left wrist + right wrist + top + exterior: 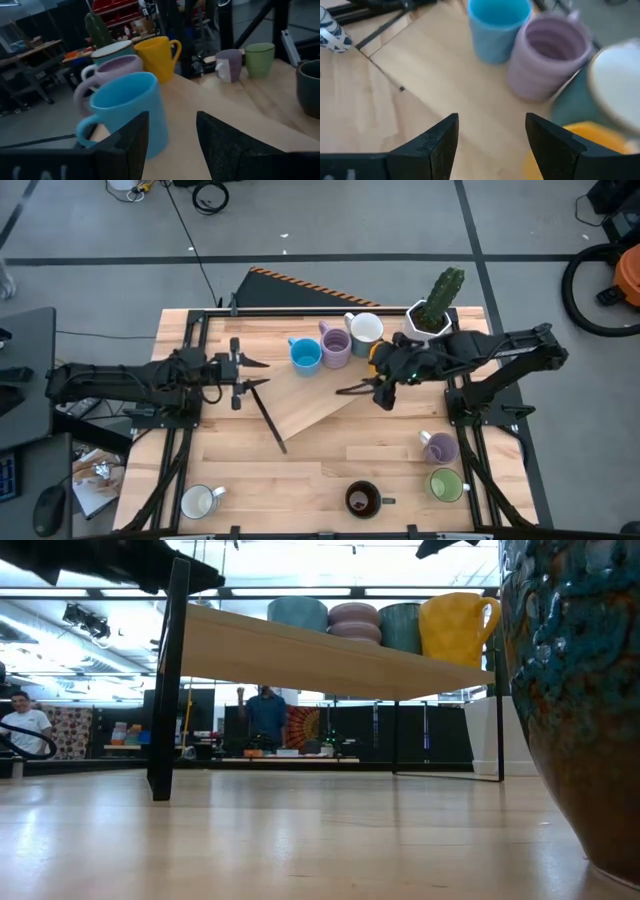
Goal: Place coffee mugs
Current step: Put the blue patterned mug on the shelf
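Four mugs stand in a row on a raised wooden shelf: blue, lavender, white and orange, the last partly under my right arm. On the table below stand a second lavender mug, a green one, a dark brown one and a white one. My left gripper is open, left of the blue mug. My right gripper is open over the shelf, near side of the row. Neither touches a mug.
A white faceted pot with a cactus stands at the far right, behind the orange mug. The shelf rests on thin black legs. The dark brown mug fills the low view's right side. The dark brown mug stands at the table's near middle.
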Robot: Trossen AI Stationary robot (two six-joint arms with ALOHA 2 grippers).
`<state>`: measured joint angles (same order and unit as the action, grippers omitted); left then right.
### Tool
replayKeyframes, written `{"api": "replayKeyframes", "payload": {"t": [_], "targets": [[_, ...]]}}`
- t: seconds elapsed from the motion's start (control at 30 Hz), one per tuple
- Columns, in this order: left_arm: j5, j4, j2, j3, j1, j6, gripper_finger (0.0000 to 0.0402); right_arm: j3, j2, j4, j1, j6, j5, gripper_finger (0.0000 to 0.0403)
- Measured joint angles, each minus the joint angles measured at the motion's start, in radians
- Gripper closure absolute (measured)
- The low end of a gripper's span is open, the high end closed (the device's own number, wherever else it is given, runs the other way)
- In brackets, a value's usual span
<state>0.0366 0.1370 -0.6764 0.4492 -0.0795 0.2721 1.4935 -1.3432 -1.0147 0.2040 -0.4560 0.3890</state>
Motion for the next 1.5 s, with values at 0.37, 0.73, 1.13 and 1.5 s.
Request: {"api": "replayKeyframes", "payload": {"t": [0.37,0.73,1.13,1.5], "targets": [[-0.061,0.04,0.024,-0.081,0.001,-0.067,0.023,0.172,-0.226,-0.34,0.046,-0.52,-0.385,0.0167],[-0.058,0.063,0.022,-0.081,0.0,-0.03,0.023,0.208,-0.36,-0.35,0.099,-0.581,-0.539,0.0173],[-0.056,0.019,0.021,-0.081,0.0,-0.056,0.023,0.211,-0.472,-0.116,0.331,-0.801,-0.6,0.0211],[-0.056,-0.01,0.021,-0.081,0.001,-0.105,0.023,0.211,-0.491,-0.251,0.485,-0.948,-0.461,0.0225]]}}
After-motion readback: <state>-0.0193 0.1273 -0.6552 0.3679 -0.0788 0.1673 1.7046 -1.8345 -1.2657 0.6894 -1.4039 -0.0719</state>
